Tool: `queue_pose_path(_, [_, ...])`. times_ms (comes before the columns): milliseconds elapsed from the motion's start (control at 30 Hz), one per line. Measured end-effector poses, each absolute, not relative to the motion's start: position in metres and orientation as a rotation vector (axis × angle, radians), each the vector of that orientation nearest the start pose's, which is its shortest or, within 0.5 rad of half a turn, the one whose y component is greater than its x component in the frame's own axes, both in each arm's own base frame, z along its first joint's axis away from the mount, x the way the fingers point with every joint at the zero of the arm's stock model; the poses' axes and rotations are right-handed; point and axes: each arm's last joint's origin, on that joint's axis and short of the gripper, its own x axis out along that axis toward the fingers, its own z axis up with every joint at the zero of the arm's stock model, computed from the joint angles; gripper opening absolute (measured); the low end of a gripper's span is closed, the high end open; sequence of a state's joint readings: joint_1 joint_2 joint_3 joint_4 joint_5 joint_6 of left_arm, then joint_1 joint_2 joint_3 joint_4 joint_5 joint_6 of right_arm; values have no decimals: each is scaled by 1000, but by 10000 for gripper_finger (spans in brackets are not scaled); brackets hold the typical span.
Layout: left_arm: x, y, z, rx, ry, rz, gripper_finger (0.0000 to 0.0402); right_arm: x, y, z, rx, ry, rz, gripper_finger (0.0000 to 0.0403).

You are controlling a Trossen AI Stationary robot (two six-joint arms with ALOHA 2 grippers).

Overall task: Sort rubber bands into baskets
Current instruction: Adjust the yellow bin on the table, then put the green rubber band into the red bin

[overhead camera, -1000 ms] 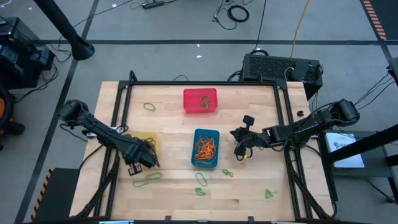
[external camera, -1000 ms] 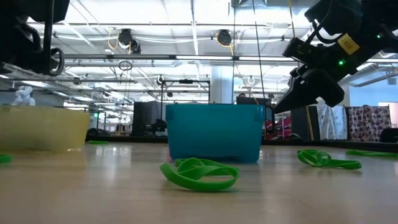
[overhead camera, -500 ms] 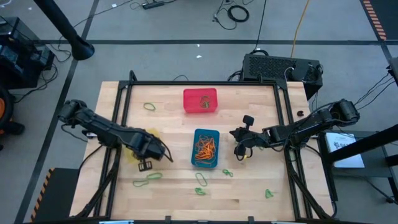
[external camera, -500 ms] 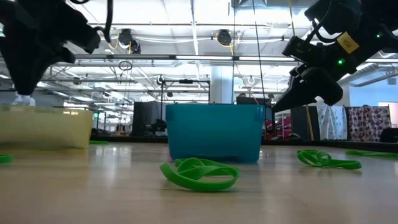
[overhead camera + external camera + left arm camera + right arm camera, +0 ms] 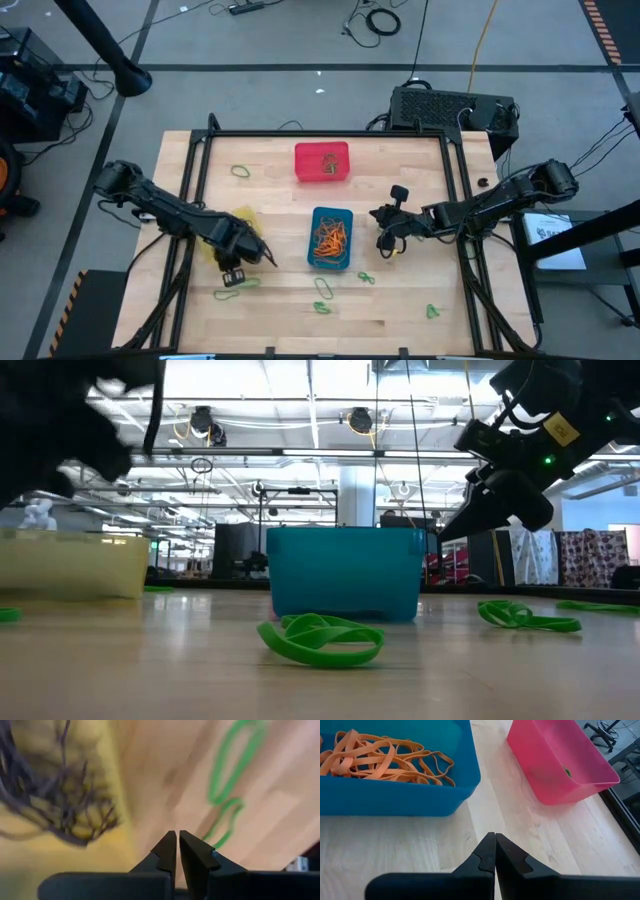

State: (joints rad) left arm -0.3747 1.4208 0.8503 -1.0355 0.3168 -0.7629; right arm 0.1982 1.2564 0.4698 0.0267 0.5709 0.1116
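Three small shallow rectangular plastic baskets are seen from above on the pale wooden table [image 5: 400, 300]: the red basket [image 5: 322, 163] toward the far edge, the blue basket [image 5: 331, 238] at the centre, filled with thin orange rubber bands [image 5: 330, 238], and the yellow basket [image 5: 236, 222] to the left, largely covered by the left arm. Loose green rubber bands [image 5: 235, 289] are scattered along the near part of the table and one lies near the far left corner. The left gripper [image 5: 268, 257] is placed between the yellow and blue baskets; the right gripper [image 5: 381, 217] is held just right of the blue basket. At table height, the blue basket [image 5: 346, 573] is shown behind a coiled green band [image 5: 321, 639], the yellow basket [image 5: 70, 565] at the left, and the right gripper [image 5: 462, 520] above the table to the right. From the left wrist, the left gripper [image 5: 178, 851] is shown nearly closed with nothing between its fingers, over bare wood beside the yellow basket [image 5: 107, 842], which holds dark brown rubber bands [image 5: 55, 800]; a green band [image 5: 231, 765] lies beyond. From the right wrist, the right gripper [image 5: 494, 851] is shown closed and empty, pointed at the gap between the blue basket [image 5: 420, 800] and the red basket [image 5: 560, 765].
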Motion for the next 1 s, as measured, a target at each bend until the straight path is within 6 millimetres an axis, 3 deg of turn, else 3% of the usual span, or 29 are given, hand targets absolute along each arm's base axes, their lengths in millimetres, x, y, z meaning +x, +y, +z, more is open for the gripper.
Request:
queue_pose_path(233, [169, -78, 160, -530, 1919, 224, 28, 219, 28, 160, -182, 688, -392, 0])
queue_pose_path(500, [152, -68, 158, -386, 2022, 360, 28, 219, 28, 160, -182, 687, -392, 0])
queue_pose_path(800, [157, -71, 165, -386, 2018, 280, 28, 220, 28, 160, -179, 681, -392, 0])
queue_pose_path(1000, [190, -77, 203, -408, 1845, 128, 28, 220, 28, 160, -179, 681, -392, 0])
